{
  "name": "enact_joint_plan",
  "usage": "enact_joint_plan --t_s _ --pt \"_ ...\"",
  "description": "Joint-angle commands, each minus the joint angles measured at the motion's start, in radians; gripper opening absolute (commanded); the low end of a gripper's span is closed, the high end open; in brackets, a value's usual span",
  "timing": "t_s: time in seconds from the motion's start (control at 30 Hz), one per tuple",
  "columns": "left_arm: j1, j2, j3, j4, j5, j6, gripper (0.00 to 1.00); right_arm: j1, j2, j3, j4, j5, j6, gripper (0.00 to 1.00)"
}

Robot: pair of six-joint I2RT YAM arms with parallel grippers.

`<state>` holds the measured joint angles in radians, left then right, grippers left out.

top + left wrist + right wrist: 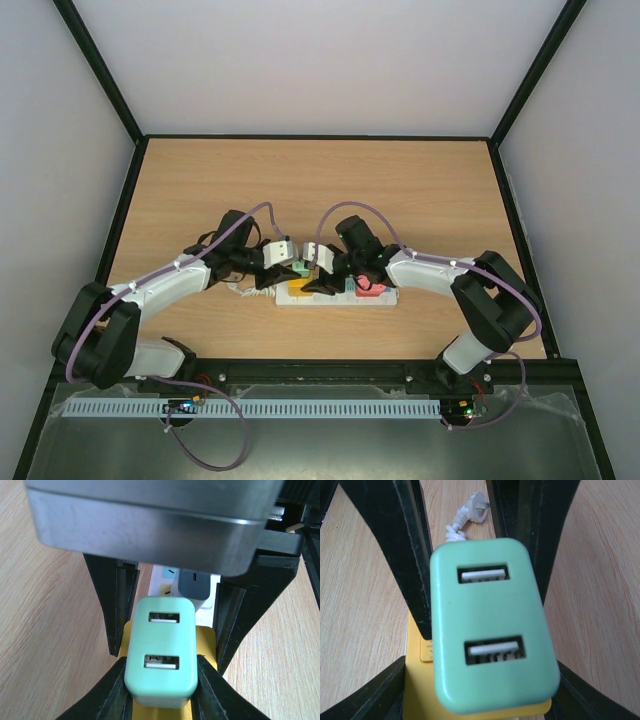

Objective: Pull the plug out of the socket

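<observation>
Green plug (160, 652) in the socket (340, 299) — left gripper (161, 666) seemingly clamped on it; right gripper (479, 605) — hold unclear.

I work in what looks like a robotics lab test cell. The wood-grain tabletop (320, 180) is boxed in by plain white panels (320, 60) set in a black frame (100, 68). My left arm (150, 290) and right arm (450, 275) are bolted to a black rail (320, 372) at its near edge. Purple cables (246, 213) trail over them, and a white slotted cable duct (320, 408) lies on a metal sheet (400, 450) below.
</observation>
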<state>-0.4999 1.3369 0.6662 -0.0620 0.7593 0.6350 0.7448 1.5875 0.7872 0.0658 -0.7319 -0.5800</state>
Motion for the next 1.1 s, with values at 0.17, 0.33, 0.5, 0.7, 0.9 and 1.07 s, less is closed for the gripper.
enact_joint_plan --t_s 0.17,0.33,0.5,0.7,0.9,1.07 --pt "-0.012 -0.031 0.000 0.004 0.130 -0.005 0.16 0.005 0.048 -0.019 -0.036 0.058 0.000 0.32" --pt "0.000 -0.036 0.012 -0.005 0.154 -0.006 0.15 0.005 0.053 -0.019 -0.038 0.056 -0.001 0.31" --pt "0.015 -0.039 0.031 -0.031 0.180 -0.001 0.15 0.005 0.058 -0.019 -0.038 0.060 -0.004 0.30" --pt "0.024 -0.044 0.041 -0.063 0.189 0.020 0.14 0.005 0.063 -0.019 -0.038 0.065 -0.004 0.29" --pt "0.024 -0.046 0.047 -0.073 0.173 0.062 0.14 0.005 0.070 -0.016 -0.041 0.066 -0.001 0.28" --pt "0.024 -0.048 0.071 -0.103 0.154 0.115 0.14 0.005 0.078 -0.007 -0.048 0.065 0.007 0.28"
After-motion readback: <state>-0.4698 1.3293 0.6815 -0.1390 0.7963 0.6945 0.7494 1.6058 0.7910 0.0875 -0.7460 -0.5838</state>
